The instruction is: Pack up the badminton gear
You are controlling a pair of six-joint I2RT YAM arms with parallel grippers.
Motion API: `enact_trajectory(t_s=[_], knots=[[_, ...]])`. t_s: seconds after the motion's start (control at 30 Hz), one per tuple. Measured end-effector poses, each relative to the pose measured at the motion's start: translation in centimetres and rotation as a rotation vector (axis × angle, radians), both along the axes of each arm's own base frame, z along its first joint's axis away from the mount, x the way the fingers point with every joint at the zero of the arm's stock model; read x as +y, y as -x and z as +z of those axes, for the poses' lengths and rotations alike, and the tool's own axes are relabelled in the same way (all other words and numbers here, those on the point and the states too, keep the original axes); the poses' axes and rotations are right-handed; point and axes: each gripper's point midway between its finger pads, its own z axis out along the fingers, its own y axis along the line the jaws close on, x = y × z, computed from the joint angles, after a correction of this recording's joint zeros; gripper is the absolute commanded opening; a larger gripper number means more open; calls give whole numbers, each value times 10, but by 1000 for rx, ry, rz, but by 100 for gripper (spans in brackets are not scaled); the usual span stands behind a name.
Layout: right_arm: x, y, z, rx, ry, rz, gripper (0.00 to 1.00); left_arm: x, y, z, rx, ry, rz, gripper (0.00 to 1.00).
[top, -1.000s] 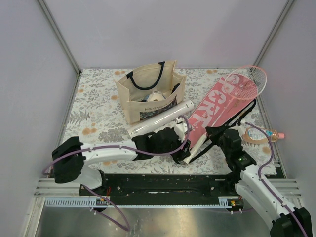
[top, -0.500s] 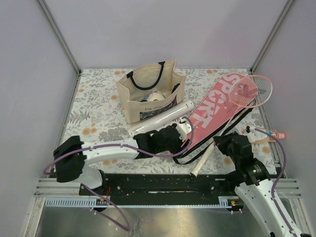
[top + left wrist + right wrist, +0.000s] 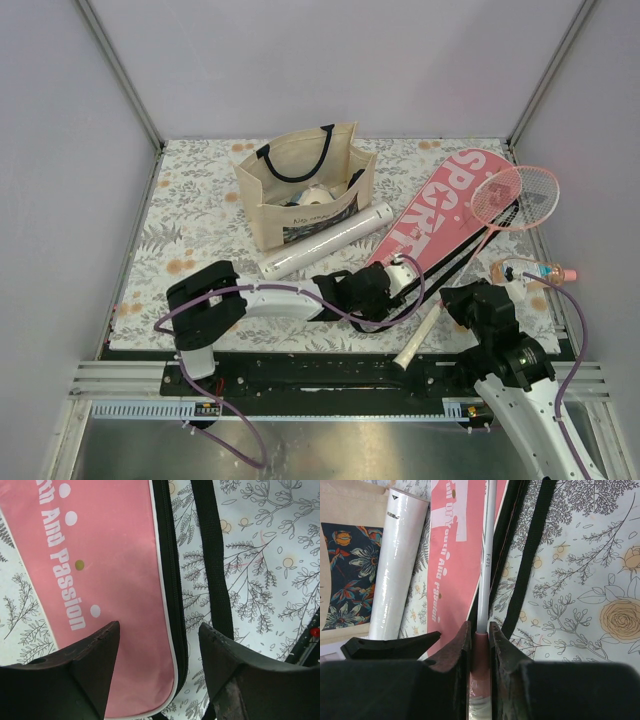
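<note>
Pink-framed racket (image 3: pixel 486 555), thin-shafted with a white grip, is held by the right tool (image 3: pixel 480 630): the jaws are narrow and pinch the pink collar where shaft meets handle. A second ago its stringed head lay across the wide far end of the pink racket-shaped "SPORT" cover (image 3: pixel 440 215). Now the head lies over that cover's right edge, and the white handle (image 3: pixel 418 338) reaches back past the tool to the near edge of the floral tabletop (image 3: pixel 190 220).

Just left of the shaft runs the cover's black strap (image 3: pixel 520 580), then the cover itself, and beyond it the long white tube (image 3: pixel 400 565) against the beige tote bag with black handles (image 3: pixel 300 190). A small clear bottle with a pink cap (image 3: pixel 540 270) lies to the right tool's right.

The left tool (image 3: pixel 159 630) has come down with jaws wide and empty over the cover's narrow near end, straddling its zipped edge.

My reading: the racket has been drawn aside so it can be fed into the cover, which the left tool must first hold or open. Nothing looks packed yet, and I cannot make out the second racket.
</note>
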Motion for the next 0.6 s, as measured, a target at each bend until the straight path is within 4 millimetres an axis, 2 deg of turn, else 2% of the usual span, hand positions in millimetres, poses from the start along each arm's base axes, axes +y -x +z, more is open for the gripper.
enact_trajectory(t_s=[0.13, 0.2, 0.27, 0.3, 0.37, 0.47, 0.6], knots=[[0, 0, 0, 0, 1, 0, 0, -3, -2, -9, -6, -14, -6, 62], [0, 0, 0, 0, 4, 3, 0, -5, -4, -11, -18, -15, -7, 49], [0, 0, 0, -1, 7, 4, 0, -9, -6, -11, -30, -13, -9, 30], [0, 0, 0, -1, 7, 5, 0, -11, -7, -11, -32, -10, -9, 17], [0, 0, 0, 0, 8, 6, 0, -13, -8, -13, -29, -10, -8, 0], [1, 0, -1, 4, 6, 11, 0, -13, -8, -15, -29, -18, -4, 0], [-1, 1, -2, 40, 27, 7, 0, -16, -11, -8, -2, -12, 24, 0]])
